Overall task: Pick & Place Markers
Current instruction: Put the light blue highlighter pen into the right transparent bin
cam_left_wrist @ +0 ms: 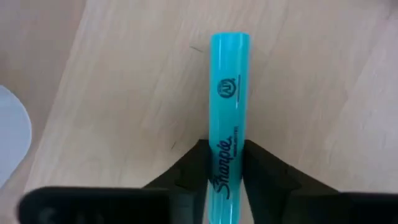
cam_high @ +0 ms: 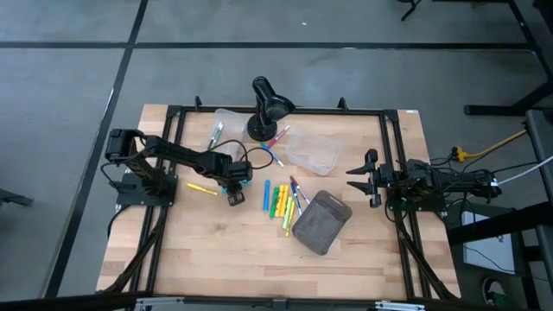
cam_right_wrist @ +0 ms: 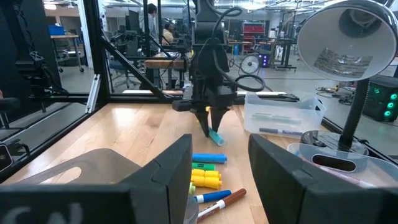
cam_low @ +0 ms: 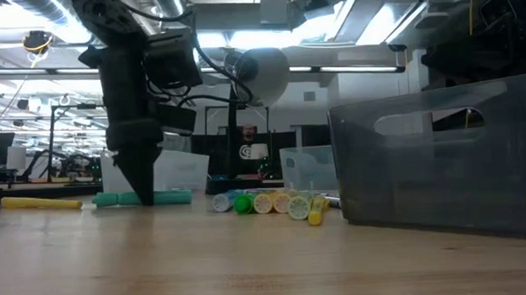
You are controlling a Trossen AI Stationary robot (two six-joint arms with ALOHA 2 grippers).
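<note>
A teal marker [cam_left_wrist: 229,93] lies flat on the wood [cam_low: 172,198], left of the main cluster. My left gripper [cam_left_wrist: 225,171] points down over its middle and is shut on it; it also shows in the low view [cam_low: 146,190] and in the high view [cam_high: 235,195]. Several markers [cam_high: 281,200] in blue, yellow and green lie side by side at mid-table [cam_low: 267,202]. One yellow marker [cam_high: 201,187] lies alone, left of my left gripper. My right gripper [cam_high: 359,180] waits open at the table's right side, touching nothing. My left gripper pinches the teal marker's barrel at the printed name [cam_left_wrist: 227,163], about midway along it, between its two fingers [cam_left_wrist: 189,171]. The fingers come from above, pointing down, and lie across the marker. The marker lies level on the table [cam_low: 114,200].
A grey plastic bin [cam_high: 321,222] lies right of the cluster. A black desk lamp [cam_high: 266,108] stands at the far middle, between clear plastic containers [cam_high: 313,151], [cam_high: 223,125]; more markers [cam_high: 278,136] lie by its base. Bare wood spans the near half.
</note>
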